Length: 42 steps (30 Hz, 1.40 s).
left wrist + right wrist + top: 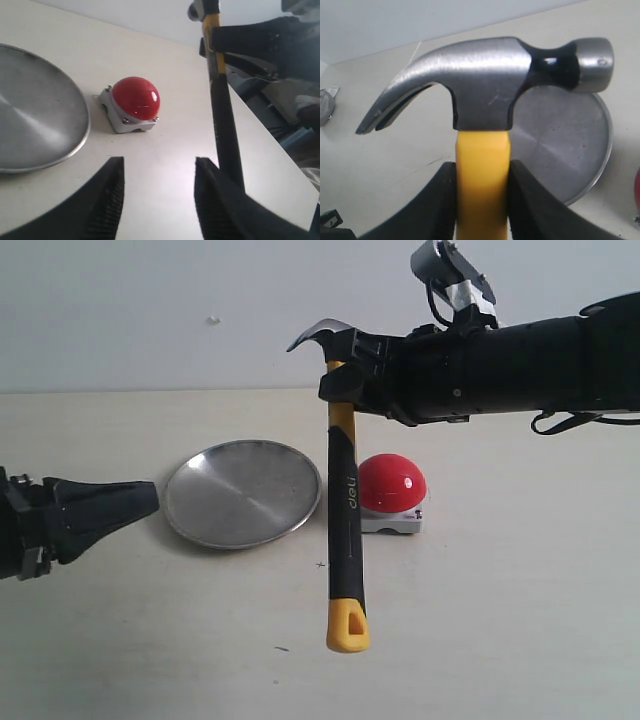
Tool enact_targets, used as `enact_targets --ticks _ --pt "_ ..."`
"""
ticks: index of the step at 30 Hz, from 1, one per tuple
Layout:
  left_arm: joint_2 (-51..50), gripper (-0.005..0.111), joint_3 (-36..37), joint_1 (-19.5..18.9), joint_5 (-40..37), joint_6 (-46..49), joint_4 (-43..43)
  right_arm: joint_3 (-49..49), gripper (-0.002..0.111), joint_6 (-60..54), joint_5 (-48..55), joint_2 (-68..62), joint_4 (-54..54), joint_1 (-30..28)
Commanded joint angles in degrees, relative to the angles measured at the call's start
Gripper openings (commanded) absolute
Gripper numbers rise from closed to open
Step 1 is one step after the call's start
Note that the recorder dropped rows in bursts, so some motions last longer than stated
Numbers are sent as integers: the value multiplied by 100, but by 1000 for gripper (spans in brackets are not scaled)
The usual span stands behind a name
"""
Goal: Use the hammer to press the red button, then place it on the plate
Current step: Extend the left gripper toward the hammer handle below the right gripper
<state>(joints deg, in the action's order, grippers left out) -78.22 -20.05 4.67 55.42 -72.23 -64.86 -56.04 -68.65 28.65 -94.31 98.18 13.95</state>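
Note:
My right gripper (342,380) is shut on the hammer (345,510) just below its dark metal head (485,85). The hammer hangs in the air with its black-and-yellow handle down and the yellow looped tip (348,625) lowest. The red button (392,484) on its grey base sits on the table just right of the handle. The silver plate (243,493) lies left of the handle. My left gripper (150,500) stands open at the plate's left edge, holding nothing. In the left wrist view the red button (135,97), plate (35,125) and hammer handle (225,120) lie ahead of the left gripper (159,192).
The pale table (500,620) stretches around the objects. A plain wall (150,310) rises behind it. A small grey object (325,105) shows at the edge of the right wrist view.

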Motion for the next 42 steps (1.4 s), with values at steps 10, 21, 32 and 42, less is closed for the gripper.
enact_targets --ticks 10,21,32,42 --pt "-872 45 -808 1065 -635 -175 124 -96 0 185 -45 21 177 0" --pt "-1315 45 -1533 1600 -659 -379 -113 -96 0 289 -361 21 177 0" --pt "-1480 45 -1676 1679 -554 -618 -316 -96 0 402 -530 -282 166 0" --pt "-1914 45 -2262 2163 -903 -920 -400 -96 0 380 -748 -376 177 0"
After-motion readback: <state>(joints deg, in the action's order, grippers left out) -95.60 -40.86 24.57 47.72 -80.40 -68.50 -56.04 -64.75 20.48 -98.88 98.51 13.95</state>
